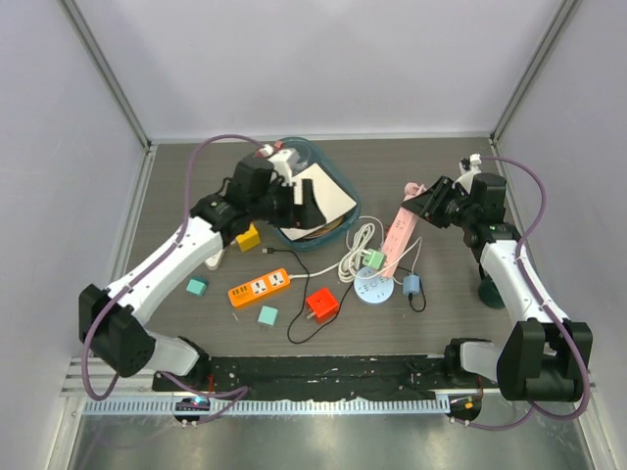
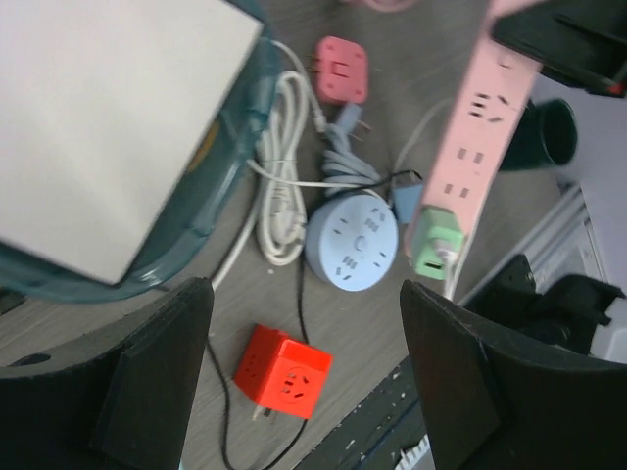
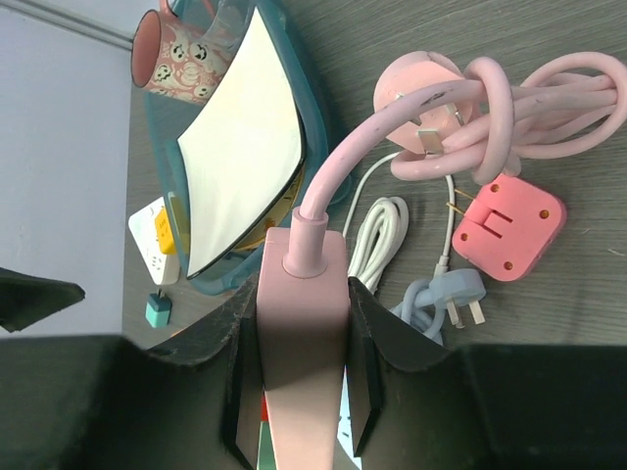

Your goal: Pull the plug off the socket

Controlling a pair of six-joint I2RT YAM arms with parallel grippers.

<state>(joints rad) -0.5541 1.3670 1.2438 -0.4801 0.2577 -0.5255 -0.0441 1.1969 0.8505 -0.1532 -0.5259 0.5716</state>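
Pink plastic sits nearest me: my right gripper (image 3: 299, 392) is clamped narrowly on the cord end of the long pink plastic power strip (image 3: 299, 333), one finger on each long side, holding that end up off the dark grey table (image 1: 392, 166). The strip slopes away from that grip. At its far, lower end the small green plug (image 2: 436, 240) sits pushed into the last socket, just beside the round pale-blue socket hub (image 2: 353, 243). I cannot tell whether that end touches the table. The plug is not yet out, so I judge the step in hand to be the approach: one hand anchors the strip and the other must take the plug. My left gripper (image 2: 309, 304) hangs above with its fingers spread wide, holding and touching nothing. Below it lie a red cube socket (image 2: 284, 370), a coiled white cable (image 2: 279, 196) and, closest to it, the teal plastic tray (image 2: 230, 186). The next move calls for bringing the left gripper across and down until its fingers straddle the green plug. They should then close firmly and pull straight along the pins while my right grip resists.
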